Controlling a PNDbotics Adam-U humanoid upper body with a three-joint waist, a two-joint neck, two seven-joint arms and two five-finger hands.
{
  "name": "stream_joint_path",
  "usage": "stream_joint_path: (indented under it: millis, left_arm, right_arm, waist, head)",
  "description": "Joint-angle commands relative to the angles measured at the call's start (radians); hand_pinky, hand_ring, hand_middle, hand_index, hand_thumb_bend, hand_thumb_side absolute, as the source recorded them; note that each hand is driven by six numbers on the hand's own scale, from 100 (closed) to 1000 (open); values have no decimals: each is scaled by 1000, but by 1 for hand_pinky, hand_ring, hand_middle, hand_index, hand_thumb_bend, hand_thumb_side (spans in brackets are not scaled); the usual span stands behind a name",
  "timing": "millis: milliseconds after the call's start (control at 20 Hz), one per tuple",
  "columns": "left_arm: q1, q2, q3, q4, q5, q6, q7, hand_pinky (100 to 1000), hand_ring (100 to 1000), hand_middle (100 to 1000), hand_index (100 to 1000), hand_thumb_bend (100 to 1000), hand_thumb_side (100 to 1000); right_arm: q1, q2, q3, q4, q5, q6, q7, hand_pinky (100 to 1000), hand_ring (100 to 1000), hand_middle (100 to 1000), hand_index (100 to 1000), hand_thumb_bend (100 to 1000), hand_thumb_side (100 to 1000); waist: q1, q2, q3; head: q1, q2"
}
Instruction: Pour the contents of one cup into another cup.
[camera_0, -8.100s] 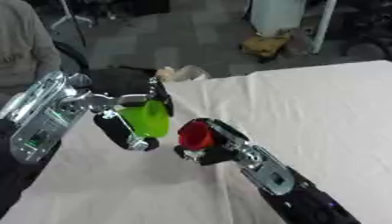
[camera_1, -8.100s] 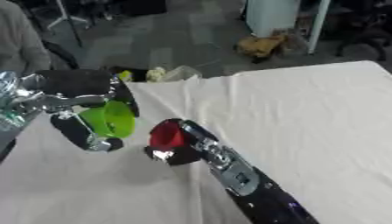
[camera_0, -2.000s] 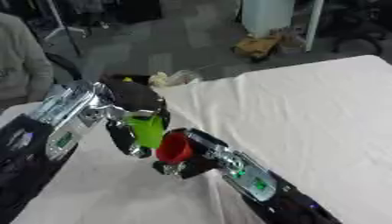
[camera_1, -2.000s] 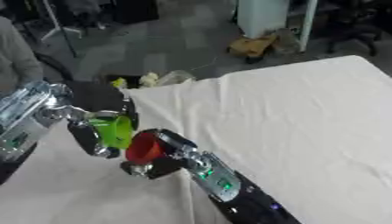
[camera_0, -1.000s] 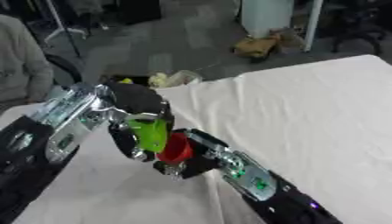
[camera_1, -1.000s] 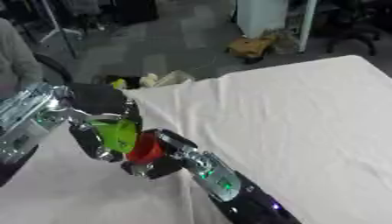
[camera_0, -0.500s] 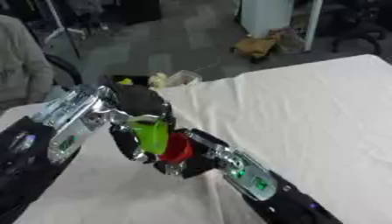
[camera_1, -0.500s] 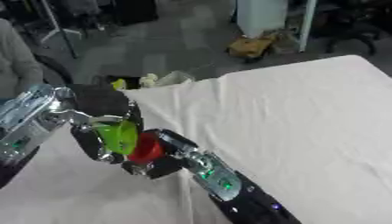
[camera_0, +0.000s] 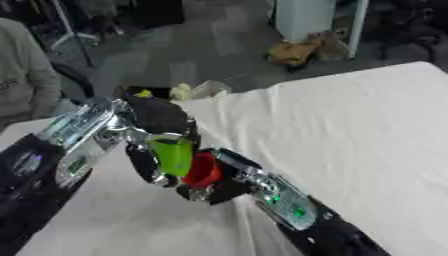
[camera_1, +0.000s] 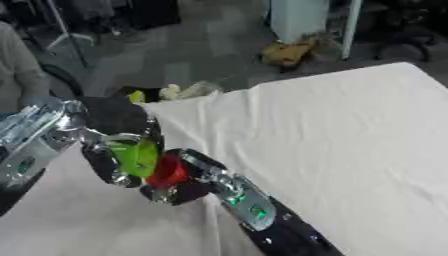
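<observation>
Nearest, entering from the lower right edge and slanting up and leftward over the white cloth-covered table (camera_0: 350, 130): a black right forearm with silver joints and small green lights, ending in the right hand (camera_0: 223, 181). Fingers curled round a small red plastic cup (camera_0: 203, 170), held above the cloth and tipped toward the left, its mouth turned toward the neighbouring cup. Contents of the red cup not discernible.

Just left of the red cup and touching it, or nearly so: a bright green translucent plastic cup (camera_0: 171, 154), held tipped well over toward the red cup. Wrapped about it, the black fingers of the left hand (camera_0: 149, 165), thumb and fingers closed on its sides, one finger showing below and to the left of the cup. Behind that, the left forearm, silver and black with a green light on its casing, reaching in from the left edge and bent at the wrist so the palm faces the red cup.

Both cups held in the air over the left part of the table, close to its near-left corner fold.

Beyond the green cup, past the table's far edge: a dark bin or bag (camera_0: 144, 97) on the grey floor with yellowish and pale crumpled items at its top. Further off, a tan heap (camera_0: 302, 50) beside a white upright column.
</observation>
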Motion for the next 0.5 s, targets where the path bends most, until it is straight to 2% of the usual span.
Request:
stream_joint_path:
  millis: [50, 500]
  left_arm:
    - [-25, 11, 8, -13, -27, -216, -205, 277, 264, 437, 724, 410, 304]
    - [-34, 4, 14, -43, -86, -228, -205, 282, 268, 441, 726, 447, 304]
  right_arm:
    - [-16, -3, -4, -9, 3, -4, 2, 482, 375, 315, 497, 100, 233]
    - [-17, -2, -3, -9, 3, -4, 3, 481, 376, 315, 497, 100, 234]
  waist:
    - [-5, -19, 2]
    - [-9, -19, 4]
  head:
    - [-3, -8]
    - [-3, -10]
